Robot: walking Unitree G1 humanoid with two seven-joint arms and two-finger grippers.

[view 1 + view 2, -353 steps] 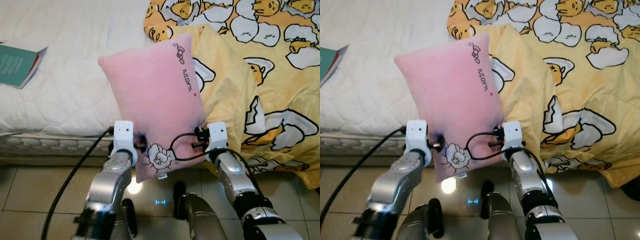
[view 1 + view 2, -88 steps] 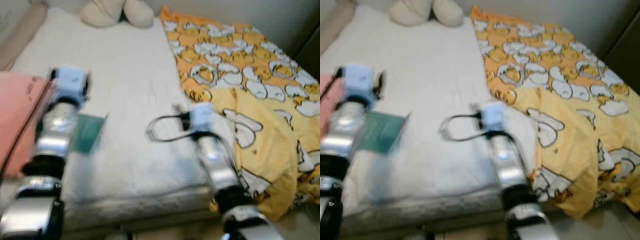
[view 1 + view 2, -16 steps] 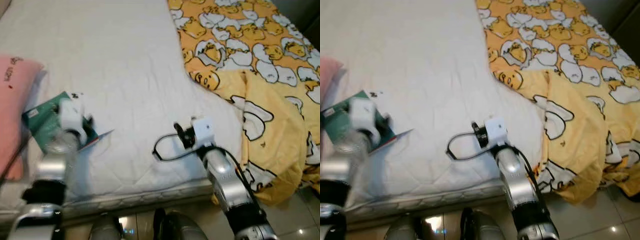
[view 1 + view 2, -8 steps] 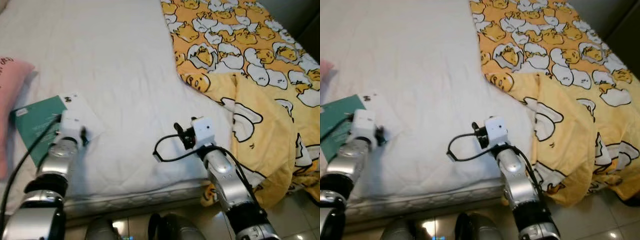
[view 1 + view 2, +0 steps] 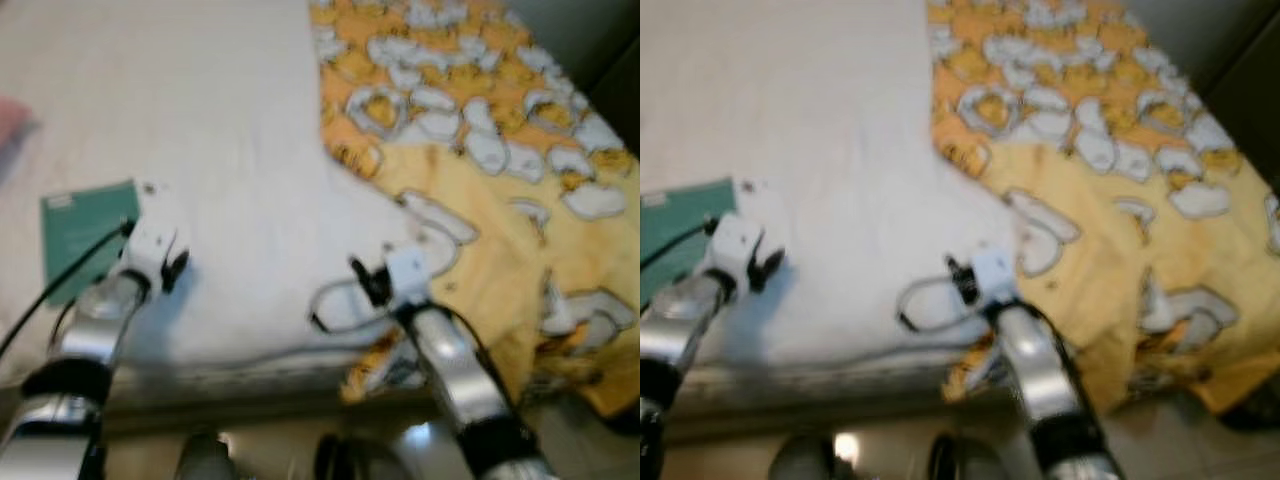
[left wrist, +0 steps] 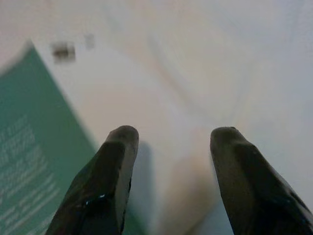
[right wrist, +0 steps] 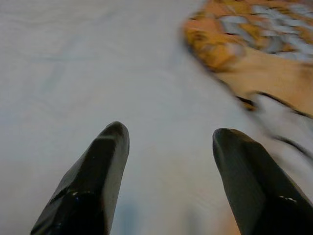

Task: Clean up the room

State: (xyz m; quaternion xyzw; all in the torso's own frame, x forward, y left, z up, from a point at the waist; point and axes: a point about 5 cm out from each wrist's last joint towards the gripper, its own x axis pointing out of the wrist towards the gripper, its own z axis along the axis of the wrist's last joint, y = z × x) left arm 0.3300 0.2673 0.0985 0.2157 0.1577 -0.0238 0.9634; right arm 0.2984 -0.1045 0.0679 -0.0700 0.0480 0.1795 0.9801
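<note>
A green book [image 5: 80,237] lies on the white bed [image 5: 230,130], near its front left edge. My left gripper [image 6: 168,161] hovers open over the sheet just beside the book [image 6: 34,161], holding nothing. The left arm's wrist [image 5: 150,245] sits at the book's right corner. My right gripper [image 7: 168,166] is open above bare sheet, with the yellow egg-print blanket [image 7: 254,54] ahead of it. The right arm's wrist [image 5: 400,275] is over the bed's front edge. A sliver of the pink pillow [image 5: 12,118] shows at the far left.
The yellow blanket [image 5: 500,180] covers the bed's right half and hangs over the front edge. Tiled floor [image 5: 300,450] lies below the mattress edge. A dark shape [image 5: 1250,80] stands at the far right. The picture is blurred.
The camera has shifted, so the bed sits higher and the picture is blurred. The pink pillow has almost left the view at the left. Both grippers stay open.
</note>
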